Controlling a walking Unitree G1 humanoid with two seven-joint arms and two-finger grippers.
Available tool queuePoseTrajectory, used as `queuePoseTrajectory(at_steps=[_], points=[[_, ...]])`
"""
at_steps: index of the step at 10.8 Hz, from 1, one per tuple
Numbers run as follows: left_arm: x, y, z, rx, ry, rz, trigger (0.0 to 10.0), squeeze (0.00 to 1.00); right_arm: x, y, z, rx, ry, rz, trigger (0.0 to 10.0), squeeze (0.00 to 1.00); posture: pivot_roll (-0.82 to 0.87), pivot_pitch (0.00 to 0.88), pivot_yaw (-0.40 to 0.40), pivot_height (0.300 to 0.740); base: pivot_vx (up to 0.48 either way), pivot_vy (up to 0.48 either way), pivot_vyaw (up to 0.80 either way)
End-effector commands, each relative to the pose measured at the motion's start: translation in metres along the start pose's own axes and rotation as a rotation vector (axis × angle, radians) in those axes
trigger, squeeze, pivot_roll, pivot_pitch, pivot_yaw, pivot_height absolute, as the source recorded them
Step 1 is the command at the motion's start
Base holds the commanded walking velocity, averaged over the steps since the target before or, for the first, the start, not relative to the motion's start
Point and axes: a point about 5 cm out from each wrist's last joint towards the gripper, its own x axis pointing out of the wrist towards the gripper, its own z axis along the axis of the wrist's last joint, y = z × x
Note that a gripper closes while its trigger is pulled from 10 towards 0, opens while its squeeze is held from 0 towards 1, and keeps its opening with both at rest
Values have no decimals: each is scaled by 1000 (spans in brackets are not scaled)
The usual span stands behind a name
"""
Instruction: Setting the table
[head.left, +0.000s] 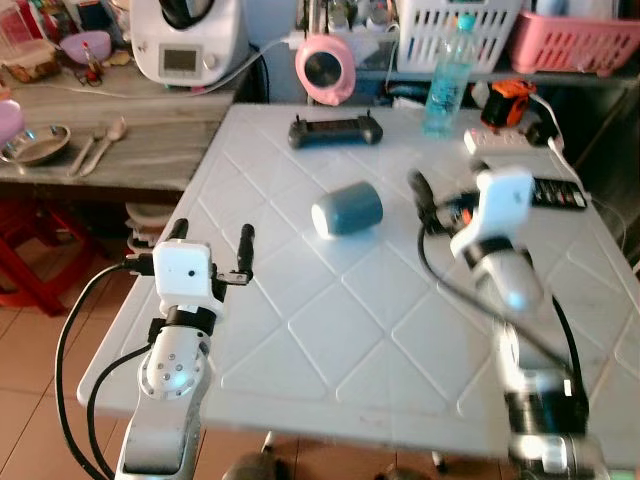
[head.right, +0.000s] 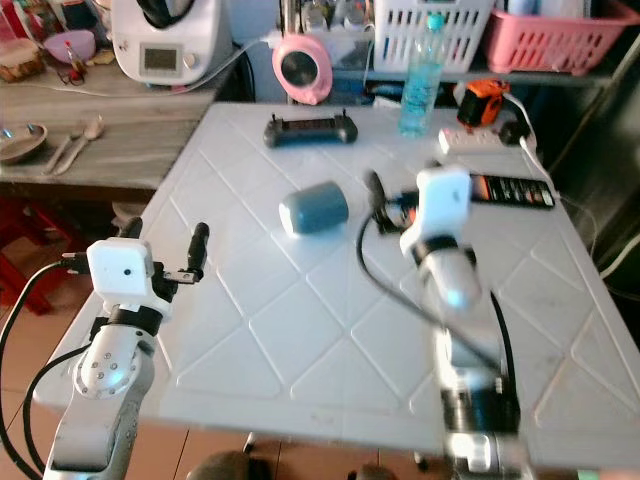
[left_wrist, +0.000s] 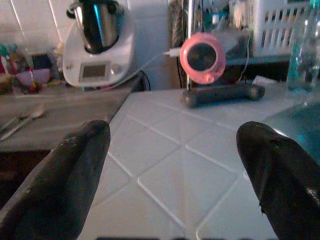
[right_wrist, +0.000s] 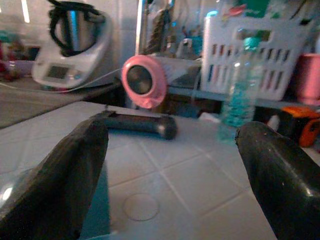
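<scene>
We're barely started: the grey-blue cylindrical cup lies tipped on the white quilted-pattern table, between and just ahead of both jaws. Left gripper and right gripper are spread wide, holding nothing, and the metal spoons sit off on the wooden counter, well left of the left jaws.

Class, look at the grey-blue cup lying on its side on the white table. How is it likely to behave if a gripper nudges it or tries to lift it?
The grey-blue cup lies on its side, so a nudge across its round body would probably roll it over the white table. Its surface looks smooth, so fingers might slip. It seems empty, so likely light.
</scene>
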Motion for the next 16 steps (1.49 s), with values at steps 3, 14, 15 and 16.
queuePoseTrajectory(at_steps=[3, 14, 15, 16], points=[[-7, 7, 2, 47, 24, 5, 10000, 0, 10, -7, 3, 30, -6, 97, 10000, 0, 90, 122, 76, 740, 0, 0, 0], [-26, 19, 9, 116, 103, -24, 10000, 0, 30, 11, -2, 112, 8, 313, 10000, 0, 157, 193, 121, 740, 0, 0, 0], [-26, 18, 9, 114, 106, -24, 10000, 0, 30, 13, -5, 140, 19, 321, 10000, 0, 156, 196, 118, 740, 0, 0, 0], [-25, 18, 9, 115, 105, -23, 10000, 0, 31, 15, -6, 186, 31, 339, 10000, 0, 157, 197, 113, 740, 0, 0, 0]])
